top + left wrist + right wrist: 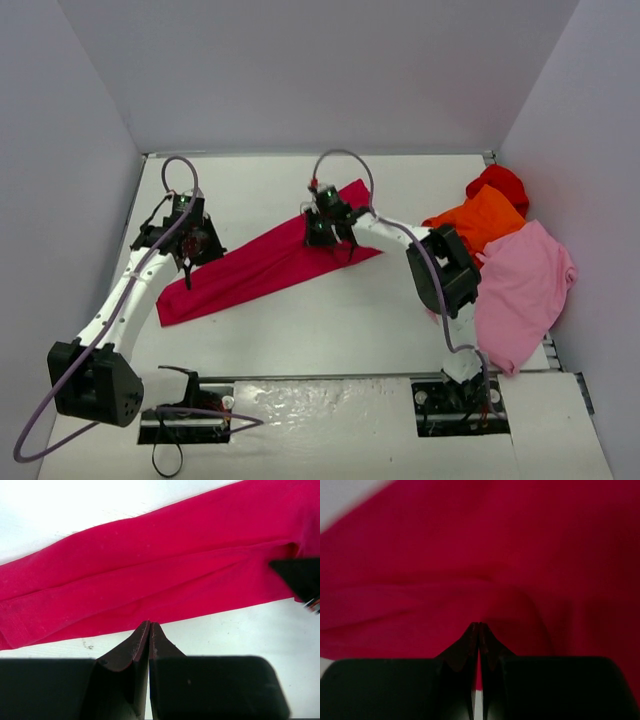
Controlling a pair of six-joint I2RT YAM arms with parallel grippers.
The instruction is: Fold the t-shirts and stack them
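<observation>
1. Across the white table (330, 320), one shirt is being worked on in the middle and three wait at the right edge.
2. At the centre, the raspberry-red t-shirt (260, 268) lies flat as a long narrow band running from near left to far right. It looks folded lengthwise, with a soft crease along it in the left wrist view (165, 575). My judgement is that the lengthwise folds are done and the crosswise folds that make a compact packet are not.
3. At the right edge, the pale pink t-shirt (525, 285) lies spread and unfolded, with its near end over the table's near edge.
4. Just beyond it on the far side, the orange t-shirt (485, 220) sits crumpled, overlapping the pink one.
5. Farthest back, the bright red t-shirt (500, 182) is a small bunched heap touching the orange one. No stack exists yet, so most of the task is left.
6. Over the band's left end, the left gripper (150, 625) has its jaws pressed together well above the cloth, and no fabric shows between them.
7. Over the band's far right end, the right gripper (479, 626) is also pressed together. Cloth puckers around its tips, but I cannot tell whether a fold is nipped.
</observation>
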